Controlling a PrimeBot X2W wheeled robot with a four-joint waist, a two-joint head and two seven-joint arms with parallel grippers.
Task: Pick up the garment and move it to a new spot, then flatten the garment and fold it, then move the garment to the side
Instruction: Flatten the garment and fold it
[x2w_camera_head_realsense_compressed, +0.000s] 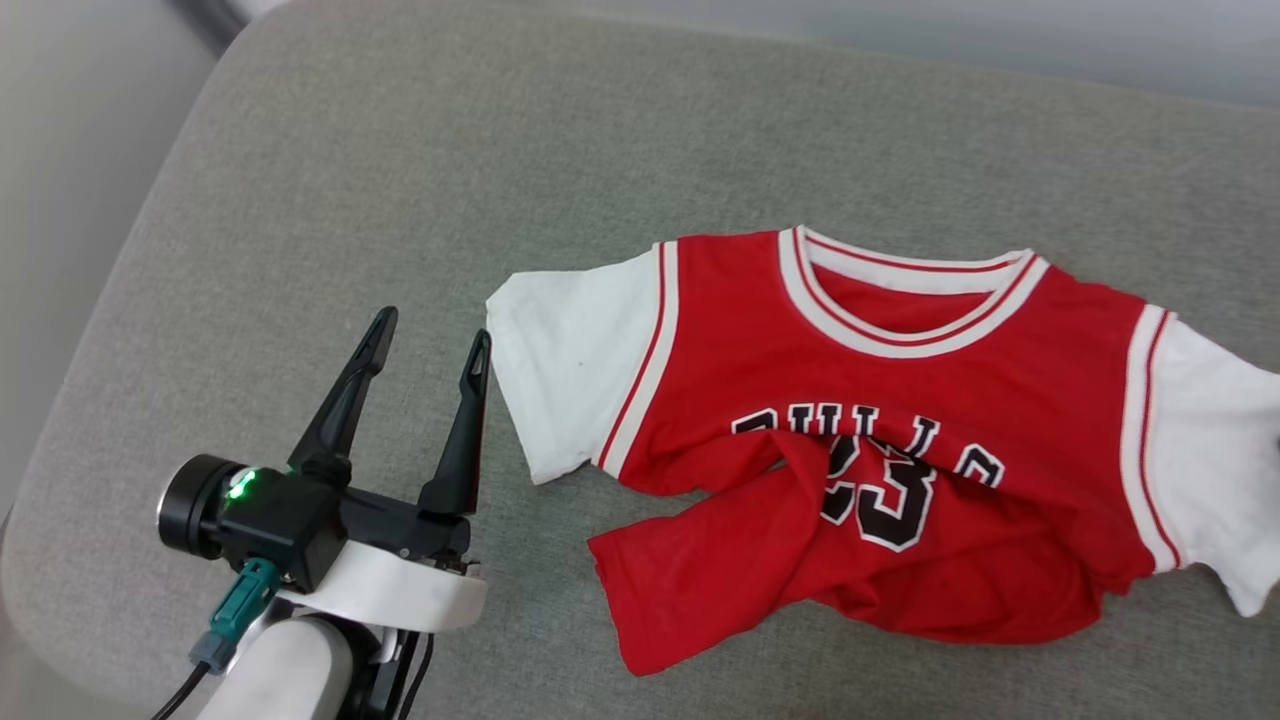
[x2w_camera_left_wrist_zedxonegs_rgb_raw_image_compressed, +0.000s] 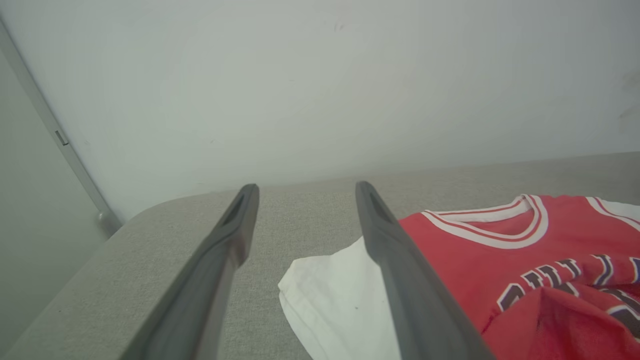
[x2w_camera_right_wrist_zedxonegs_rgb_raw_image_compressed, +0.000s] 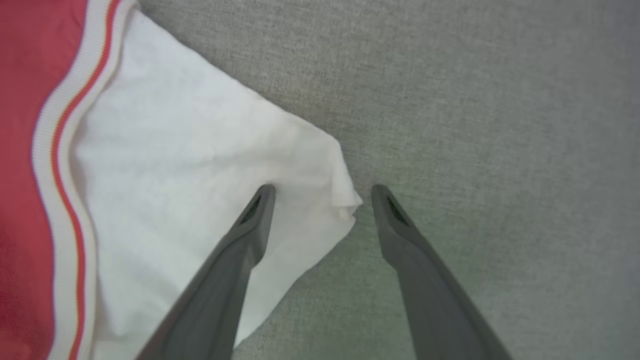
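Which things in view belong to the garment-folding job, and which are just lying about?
Job in hand:
garment, lower hem bunched up
left gripper, open, beside one white sleeve
right gripper, open, at the other sleeve's corner

Just there:
grey cushion under the garment
pale wall
metal strip on that wall
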